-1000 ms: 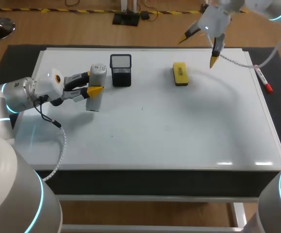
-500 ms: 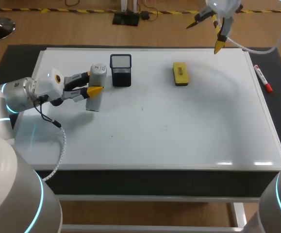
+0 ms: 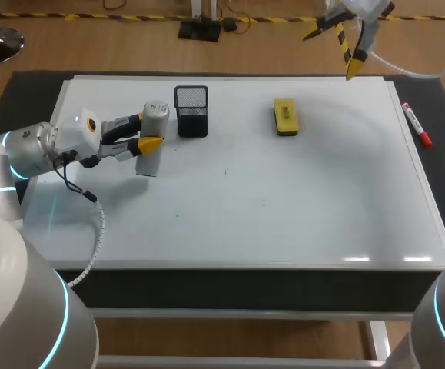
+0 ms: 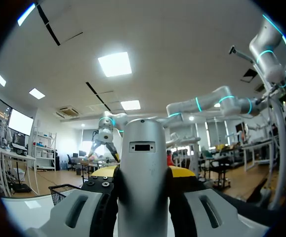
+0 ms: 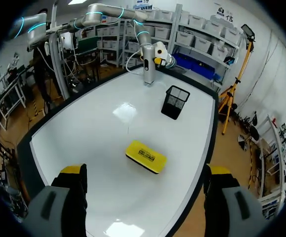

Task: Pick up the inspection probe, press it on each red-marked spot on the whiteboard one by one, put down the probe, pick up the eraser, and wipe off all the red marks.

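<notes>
On the tabletop's left: left gripper (image 3: 141,131), fingers clamped either side of the upright inspection probe (image 3: 156,115), whose base is held clear of the whiteboard (image 3: 283,207), likely ready for pressing. Centre: black mesh pen holder (image 3: 191,111); yellow eraser (image 3: 286,117), lying free for later wiping. Far right: right gripper (image 3: 331,52), fingers spread, empty, raised clear.

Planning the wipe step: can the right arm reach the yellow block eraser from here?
Probably yes: the right arm's fingers are open and empty, bare whiteboard surrounds the yellow block eraser, and the black mesh cup stands well aside.
</notes>
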Tool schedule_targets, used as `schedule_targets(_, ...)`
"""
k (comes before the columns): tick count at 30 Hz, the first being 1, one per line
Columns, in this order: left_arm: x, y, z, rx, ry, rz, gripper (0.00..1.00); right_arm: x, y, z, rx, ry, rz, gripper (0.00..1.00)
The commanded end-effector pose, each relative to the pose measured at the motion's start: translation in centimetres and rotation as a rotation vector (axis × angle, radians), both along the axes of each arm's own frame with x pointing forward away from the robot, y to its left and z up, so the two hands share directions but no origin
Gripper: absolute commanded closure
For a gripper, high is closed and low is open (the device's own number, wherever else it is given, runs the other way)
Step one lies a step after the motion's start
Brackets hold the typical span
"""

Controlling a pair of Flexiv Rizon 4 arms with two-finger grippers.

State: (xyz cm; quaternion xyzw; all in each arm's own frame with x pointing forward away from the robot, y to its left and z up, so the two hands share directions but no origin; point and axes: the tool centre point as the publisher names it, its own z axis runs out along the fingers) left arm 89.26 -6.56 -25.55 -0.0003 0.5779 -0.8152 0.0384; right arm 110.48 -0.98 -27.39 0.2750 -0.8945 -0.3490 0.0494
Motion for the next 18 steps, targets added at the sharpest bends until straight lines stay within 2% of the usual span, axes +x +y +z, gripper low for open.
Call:
schedule_targets(1,0.2,0.0,0.1,-0.004,-0.002,-0.005,1.00,0.0,-0.1,0.1,-0.005,-0.002,0.002,0.00)
schedule_targets(5,1.3,0.2,1.1,0.010,-0.013,-0.012,1.00,0.0,-0.1,0.1,-0.005,-0.002,0.002,0.00)
schedule_targets(10,3.1,0.5,3.6,0.017,-0.053,-0.039,1.00,0.0,-0.1,0.1,-0.005,-0.002,0.002,0.00)
schedule_targets(16,6.2,0.4,6.6,0.021,-0.102,-0.084,1.00,0.0,-0.1,0.1,-0.005,-0.002,0.002,0.00)
schedule_targets(18,7.2,0.1,7.4,0.003,-0.121,-0.104,1.00,0.0,-0.1,0.1,-0.005,-0.002,0.002,0.00)
